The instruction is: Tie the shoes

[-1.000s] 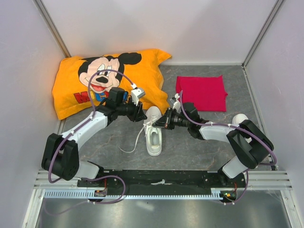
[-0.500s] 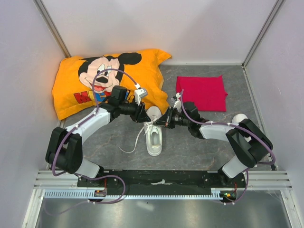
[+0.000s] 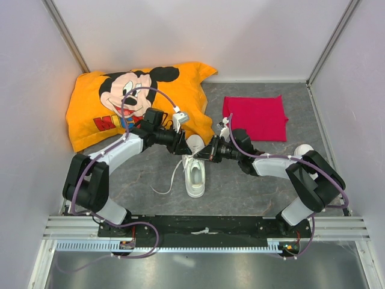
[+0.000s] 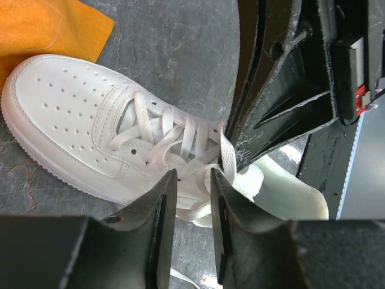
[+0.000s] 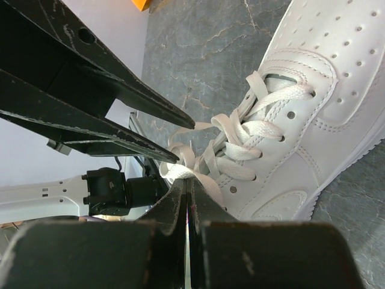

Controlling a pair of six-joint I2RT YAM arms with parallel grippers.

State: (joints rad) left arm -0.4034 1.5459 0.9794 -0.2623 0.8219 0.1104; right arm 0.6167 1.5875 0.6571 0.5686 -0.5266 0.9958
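One white sneaker (image 3: 195, 168) lies on the grey floor, toe towards the back wall; it also shows in the left wrist view (image 4: 78, 126) and the right wrist view (image 5: 319, 102). My right gripper (image 5: 187, 180) is shut on a white lace loop (image 5: 180, 170) at the shoe's tongue; in the top view it (image 3: 209, 154) is at the shoe's right. My left gripper (image 4: 194, 180) is open, its tips just short of the same lace (image 4: 231, 162) that the right fingers (image 4: 271, 108) pinch; in the top view it (image 3: 184, 146) is at the shoe's left. A loose lace end (image 3: 170, 180) trails left on the floor.
An orange Mickey Mouse pillow (image 3: 108, 108) lies at the back left, close behind the left gripper. A red cloth (image 3: 255, 117) lies at the back right. Walls close in the left, right and back sides.
My left arm has moved slightly right, keeping its gripper at the shoe's laces opposite the right gripper. The right gripper has stayed on the lace.
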